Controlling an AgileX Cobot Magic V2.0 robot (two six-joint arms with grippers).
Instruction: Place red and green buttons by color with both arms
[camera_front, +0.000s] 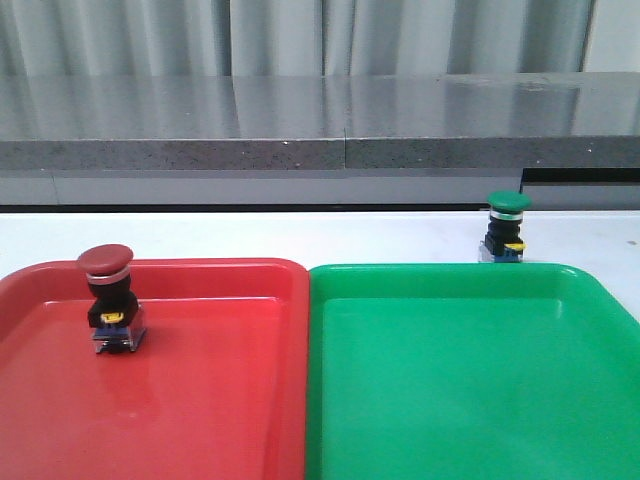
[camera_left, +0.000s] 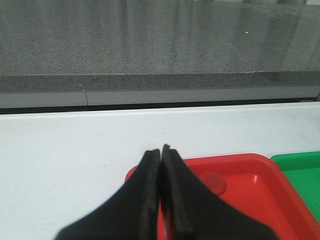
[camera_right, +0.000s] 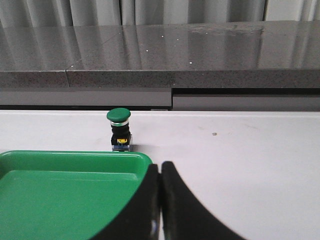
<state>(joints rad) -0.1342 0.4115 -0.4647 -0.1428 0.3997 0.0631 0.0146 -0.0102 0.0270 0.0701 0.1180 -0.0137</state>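
Observation:
The red button stands upright inside the red tray, near its far left. The green button stands upright on the white table just behind the green tray, outside it. Neither gripper shows in the front view. In the left wrist view my left gripper is shut and empty over the red tray's far left corner; a round dark-red cap shows beside its fingers. In the right wrist view my right gripper is shut and empty by the green tray's far right corner, with the green button beyond it.
The two trays lie side by side at the front of the white table. A grey stone ledge runs along the back, with curtains behind it. A strip of the green tray shows in the left wrist view.

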